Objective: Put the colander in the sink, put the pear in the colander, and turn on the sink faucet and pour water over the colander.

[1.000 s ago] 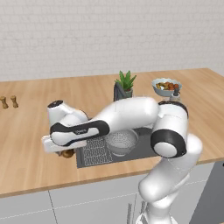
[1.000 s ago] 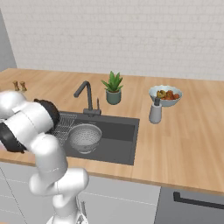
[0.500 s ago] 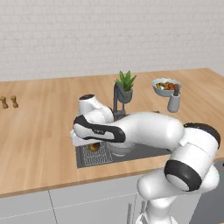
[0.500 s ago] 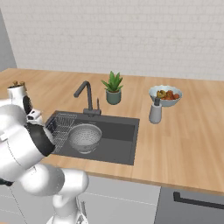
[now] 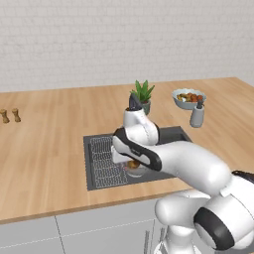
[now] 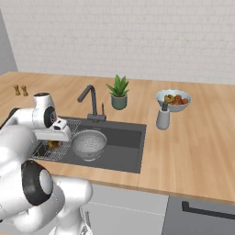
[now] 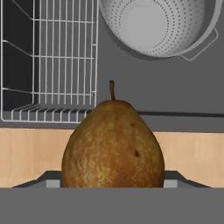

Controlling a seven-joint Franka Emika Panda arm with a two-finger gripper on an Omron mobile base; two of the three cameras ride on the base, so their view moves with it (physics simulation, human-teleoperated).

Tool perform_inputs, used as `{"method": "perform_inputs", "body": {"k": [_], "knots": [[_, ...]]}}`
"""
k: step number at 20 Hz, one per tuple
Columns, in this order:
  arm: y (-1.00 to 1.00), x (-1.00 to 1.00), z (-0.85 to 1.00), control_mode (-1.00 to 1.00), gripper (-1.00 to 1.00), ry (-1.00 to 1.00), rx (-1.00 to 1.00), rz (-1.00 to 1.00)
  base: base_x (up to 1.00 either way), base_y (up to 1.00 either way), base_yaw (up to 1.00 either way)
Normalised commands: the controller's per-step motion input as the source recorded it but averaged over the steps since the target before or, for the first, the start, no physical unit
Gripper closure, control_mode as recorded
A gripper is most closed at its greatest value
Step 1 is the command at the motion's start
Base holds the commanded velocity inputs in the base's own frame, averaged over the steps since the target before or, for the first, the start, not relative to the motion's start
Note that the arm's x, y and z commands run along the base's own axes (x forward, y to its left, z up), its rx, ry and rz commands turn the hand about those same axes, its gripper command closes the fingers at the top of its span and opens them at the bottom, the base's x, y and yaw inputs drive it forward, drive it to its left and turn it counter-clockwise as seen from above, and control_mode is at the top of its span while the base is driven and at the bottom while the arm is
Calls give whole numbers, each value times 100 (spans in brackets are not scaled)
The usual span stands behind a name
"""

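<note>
Pear held by the hand above the sink's near edge

The pear (image 7: 113, 144) is clamped between the fingers of the hand (image 7: 113, 183), stem pointing away, over the table's (image 7: 26, 153) front edge and the sink (image 7: 175, 94) rim. Beyond it, the wire rack (image 7: 52, 57) is seen in the basin, with the colander (image 6: 89, 144) standing beside the rack. Farther back, the sink faucet (image 6: 90, 102) rises at the sink's rear, near a potted plant (image 6: 119, 92).

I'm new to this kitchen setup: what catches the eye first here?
A big brown pear held in the gripper dominates the hand view, hanging over the sink's front edge. Just beyond it the metal colander sits empty in the sink, beside the wire rack. Behind stand the dark faucet and a potted plant.
</note>
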Motion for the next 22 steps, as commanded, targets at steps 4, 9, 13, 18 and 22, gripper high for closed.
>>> {"method": "perform_inputs", "body": {"k": [4, 9, 13, 18, 22], "knots": [[-62, 19, 13, -100, 100, 1, 4, 0, 0, 0, 0], [-51, 19, 4, -100, 100, 0, 5, 0, 0, 0, 0], [-20, 29, 4, -100, 100, 0, 5, 0, 0, 0, 0], [-8, 33, 2, -100, 100, 0, 3, 0, 0, 0, 0], [-11, 18, 0, -100, 100, 0, 3, 0, 0, 0, 0]]}}
